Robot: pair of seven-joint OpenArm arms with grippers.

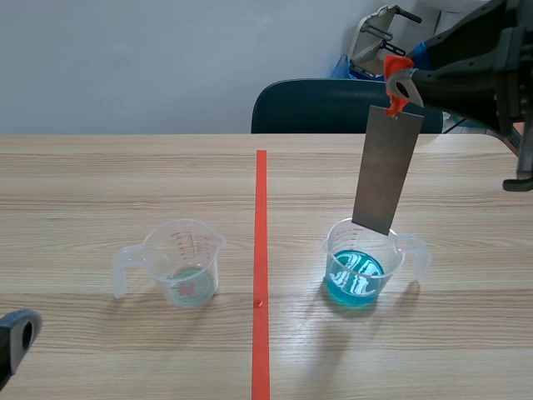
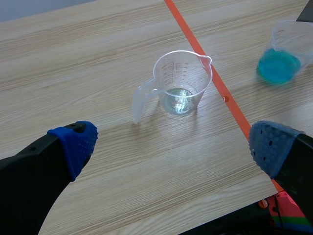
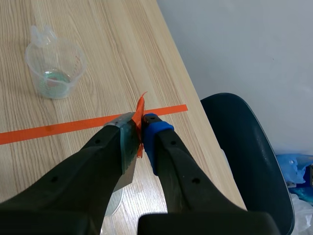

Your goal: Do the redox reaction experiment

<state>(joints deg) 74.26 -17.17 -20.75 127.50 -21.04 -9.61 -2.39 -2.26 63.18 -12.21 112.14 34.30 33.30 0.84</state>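
Right claw [image 3: 141,126] clamped on metal plate [image 1: 387,171]; left claw [image 2: 173,144] wide open.

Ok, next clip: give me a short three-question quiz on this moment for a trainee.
1. The metal plate hangs from: A) the left hand B) the right hand C) a stand on the table.
2. True or false: the left hand is shut.
3. Fill in: the cup under the metal plate holds ___ liquid.

Key: 1 B, pinched by its orange tab. 2 False, its fingers stand apart with nothing between them. 3 Blue.
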